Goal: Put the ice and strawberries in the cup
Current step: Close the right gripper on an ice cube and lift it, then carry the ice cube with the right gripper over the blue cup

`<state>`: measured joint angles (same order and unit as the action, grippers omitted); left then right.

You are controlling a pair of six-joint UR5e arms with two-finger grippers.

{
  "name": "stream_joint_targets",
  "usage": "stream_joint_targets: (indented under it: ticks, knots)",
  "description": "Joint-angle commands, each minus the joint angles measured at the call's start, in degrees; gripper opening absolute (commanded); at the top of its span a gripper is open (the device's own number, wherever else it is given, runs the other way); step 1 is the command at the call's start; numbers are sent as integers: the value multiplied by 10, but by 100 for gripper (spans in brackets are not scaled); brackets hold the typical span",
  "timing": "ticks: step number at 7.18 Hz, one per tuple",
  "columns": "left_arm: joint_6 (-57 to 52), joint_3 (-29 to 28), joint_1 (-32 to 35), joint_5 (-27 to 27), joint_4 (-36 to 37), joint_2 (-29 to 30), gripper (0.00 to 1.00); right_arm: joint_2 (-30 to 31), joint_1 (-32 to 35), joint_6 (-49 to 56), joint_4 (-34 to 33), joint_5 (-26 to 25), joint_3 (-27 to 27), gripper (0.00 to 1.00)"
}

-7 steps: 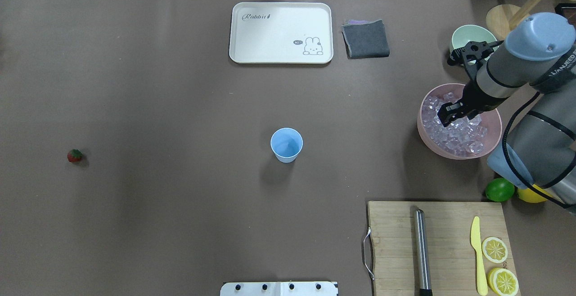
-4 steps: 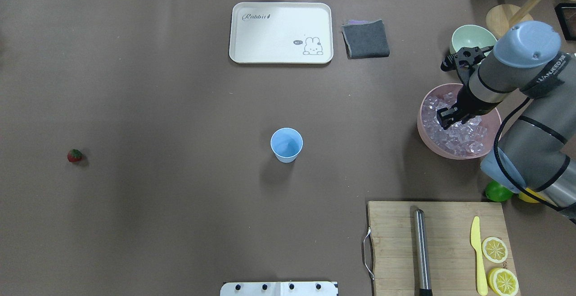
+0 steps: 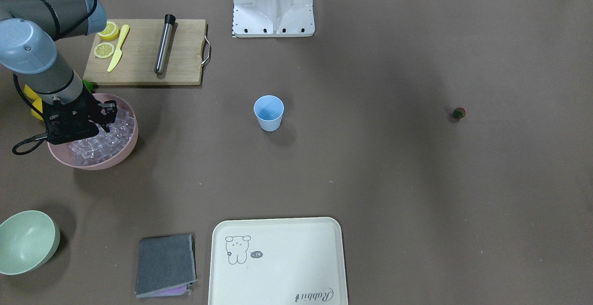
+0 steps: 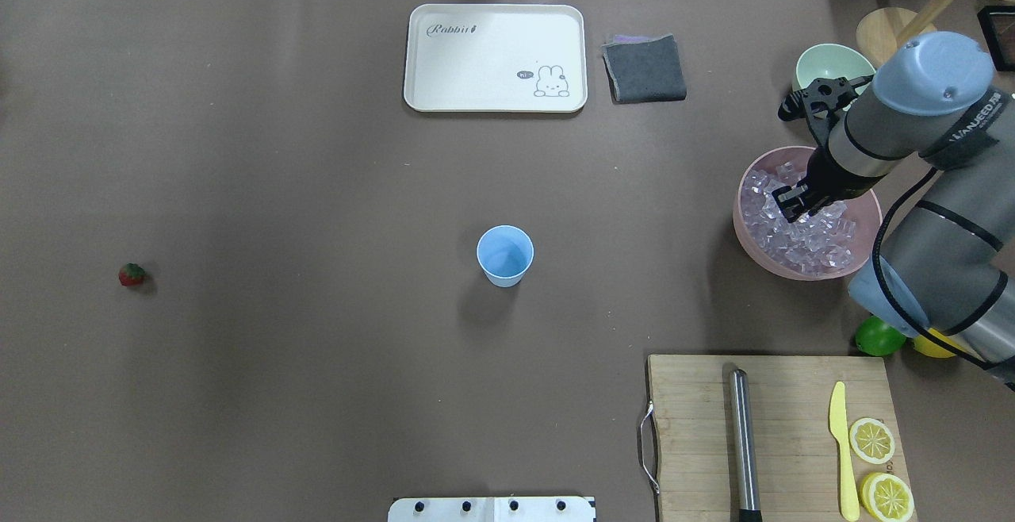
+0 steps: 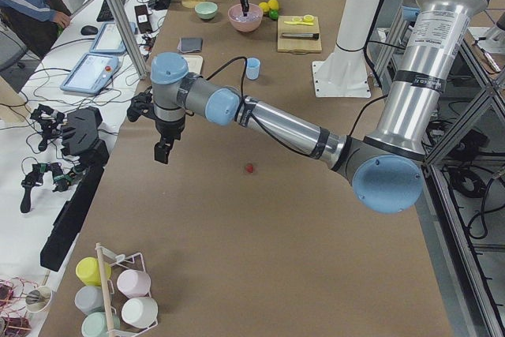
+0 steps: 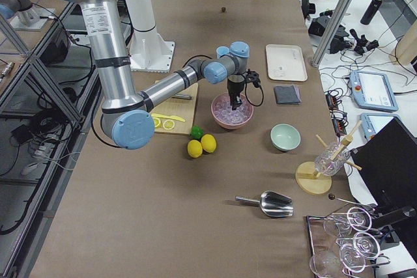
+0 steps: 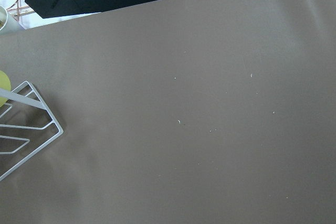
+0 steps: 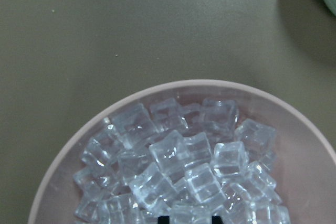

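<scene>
While the cup waits empty at mid-table, the right gripper dips into the pink bowl to fetch ice, its jaws astride a cube; whether they pinch it cannot be told. The strawberry lies far off, near the hovering left gripper, whose jaws are likewise unreadable.

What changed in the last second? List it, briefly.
The right hand closed its jaws in the ice in the pink bowl. Its arm swung slightly toward the table's middle and now covers part of the lime. Whether it gripped a cube cannot be told. The cup, strawberry, tray and cutting board stayed put.
</scene>
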<state>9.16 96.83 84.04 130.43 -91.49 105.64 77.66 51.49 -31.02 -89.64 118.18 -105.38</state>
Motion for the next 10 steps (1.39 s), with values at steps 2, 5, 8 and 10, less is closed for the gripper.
stream_joint_targets:
  ticks: [2,5,8,10]
  knots:
    - [-1,4,0,5,0,3,98,-1,64,3,2,37,-54,0]
    - [1,-1,0,4,-2,4,98,-91,63,-24,0,41,-74,0]
    - [3,-1,-12,4,-2,-1,98,-187,-7,-65,8,30,-73,0]
    - [3,1,-12,6,-2,-2,98,-197,-46,-67,110,16,-35,0]
